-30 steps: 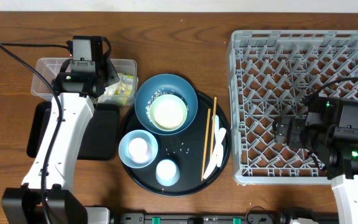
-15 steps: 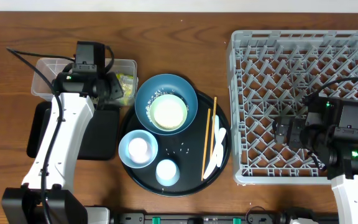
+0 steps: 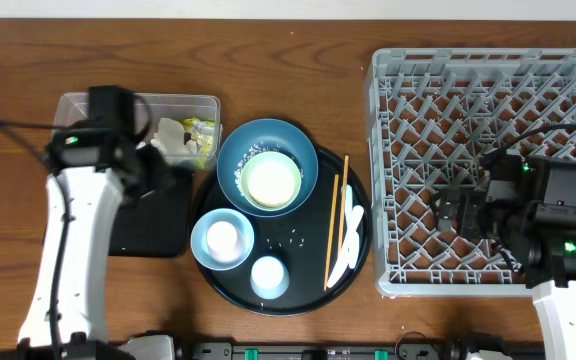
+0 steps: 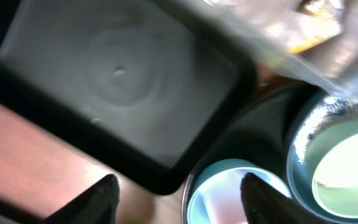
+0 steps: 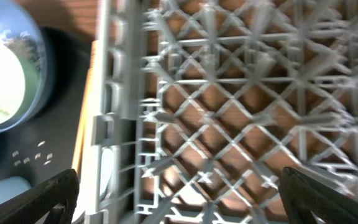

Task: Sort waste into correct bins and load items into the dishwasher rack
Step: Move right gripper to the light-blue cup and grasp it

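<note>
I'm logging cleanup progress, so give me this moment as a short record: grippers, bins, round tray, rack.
left gripper: open, empty, above the shallow black tray
right gripper: open, empty, above the dishwasher rack
clear tub: holds napkin and yellow-green wrapper
round black tray: dark-blue bowl, light-blue bowl, small cup, chopsticks, white spoon, rice grains
loaded in rack: nothing visible

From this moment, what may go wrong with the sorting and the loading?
1. The dark-blue bowl has rice grains and a pale cup inside. Tipping it toward the rack would likely spill them.
2. The chopsticks lie flat beside the white spoon. The open right hand might slip on them or catch both.
</note>
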